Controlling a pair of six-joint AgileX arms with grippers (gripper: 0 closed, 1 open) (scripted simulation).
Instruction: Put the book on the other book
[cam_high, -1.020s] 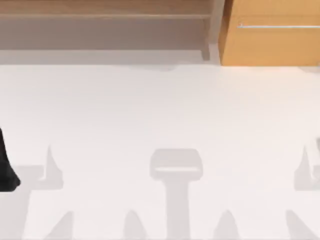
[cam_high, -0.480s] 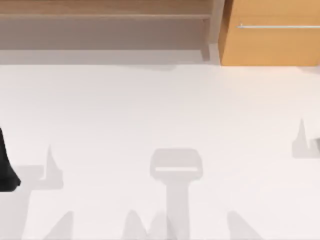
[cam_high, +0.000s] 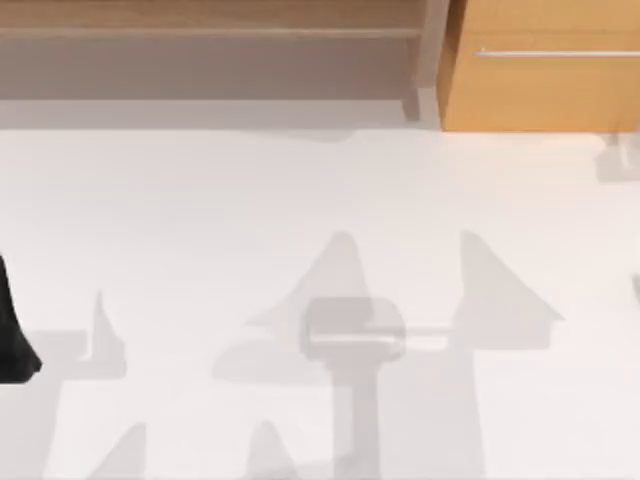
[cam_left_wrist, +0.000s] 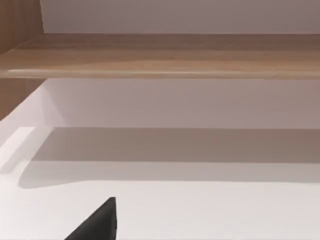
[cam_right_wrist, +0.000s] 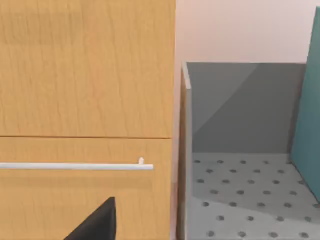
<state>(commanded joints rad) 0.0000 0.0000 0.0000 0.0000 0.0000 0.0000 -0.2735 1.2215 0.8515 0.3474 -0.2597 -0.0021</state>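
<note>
Both books are out of view on the white table (cam_high: 200, 220). A dark part of my left arm (cam_high: 12, 330) rests at the table's left edge, and a black tip of my left gripper (cam_left_wrist: 97, 224) shows in the left wrist view, facing a low wooden shelf (cam_left_wrist: 160, 55). My right gripper (cam_right_wrist: 97, 222) shows as a black tip before a wooden cabinet (cam_right_wrist: 85, 90). Beside that cabinet stands a grey perforated bin (cam_right_wrist: 240, 200) holding an upright teal slab (cam_right_wrist: 307, 125); I cannot tell what it is.
A wooden shelf (cam_high: 200, 30) runs along the back of the table, and an orange-brown cabinet (cam_high: 540, 70) with a metal drawer handle (cam_high: 555, 52) stands at the back right. Arm shadows fall across the table's middle and front.
The right arm's shadow has climbed from the right edge to the back right by the cabinet. Large new shadows now cross the table's middle. The left arm has not moved.
</note>
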